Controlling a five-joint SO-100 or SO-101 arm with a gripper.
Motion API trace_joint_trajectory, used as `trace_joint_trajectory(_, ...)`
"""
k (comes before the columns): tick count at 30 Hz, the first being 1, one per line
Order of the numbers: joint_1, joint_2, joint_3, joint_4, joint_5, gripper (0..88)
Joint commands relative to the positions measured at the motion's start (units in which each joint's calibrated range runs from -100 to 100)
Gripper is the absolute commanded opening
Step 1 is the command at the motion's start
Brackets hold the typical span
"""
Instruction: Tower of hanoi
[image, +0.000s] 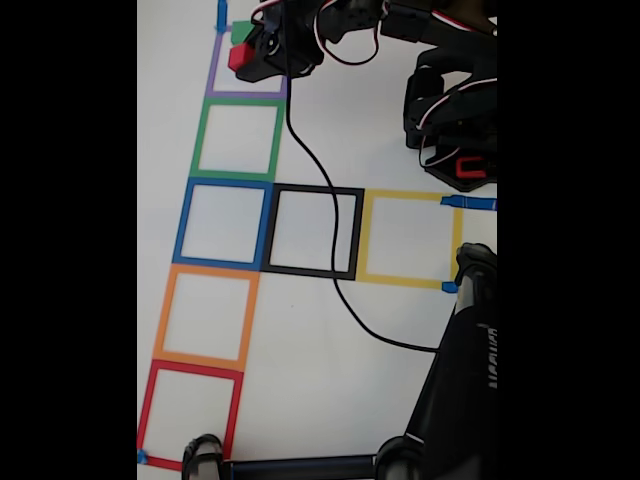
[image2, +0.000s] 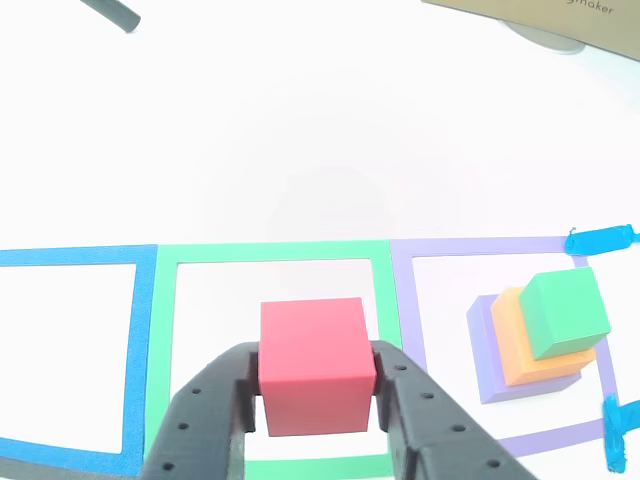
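Your end effector was clamped on the red cube, both fingers pressed against its sides, apparently over the green tape square. Beside it, green cube topped orange cube on purple cube, inside the purple tape square.

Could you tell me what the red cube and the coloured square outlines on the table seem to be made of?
The red cube, gripped in the tool, looks like matte plastic or dense foam: uniform colour, flat faces, sharp edges, no gloss. Which of the two cannot be told. The square outlines, such as the green outline, look like flat coloured tape stuck on the white table: thin even strips meeting at the corners.
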Motion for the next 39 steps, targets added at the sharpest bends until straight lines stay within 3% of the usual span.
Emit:
trace_joint_trajectory(1, 0.7, 1.7, 14.1, -23.1, 0.7, 4.4)
trace_joint_trajectory(8, 0.8, 17.5, 26.1, -52.3, 0.7, 4.6)
trace_joint_trajectory(20, 1.3, 48.5, 27.5, -85.2, 0.7, 4.7)
trace_joint_trajectory(29, -0.4, 68.2, 24.4, -103.7, 0.7, 4.9)
trace_joint_trajectory(39, -1.3, 81.6, 15.5, -108.8, 0.7, 5.3)
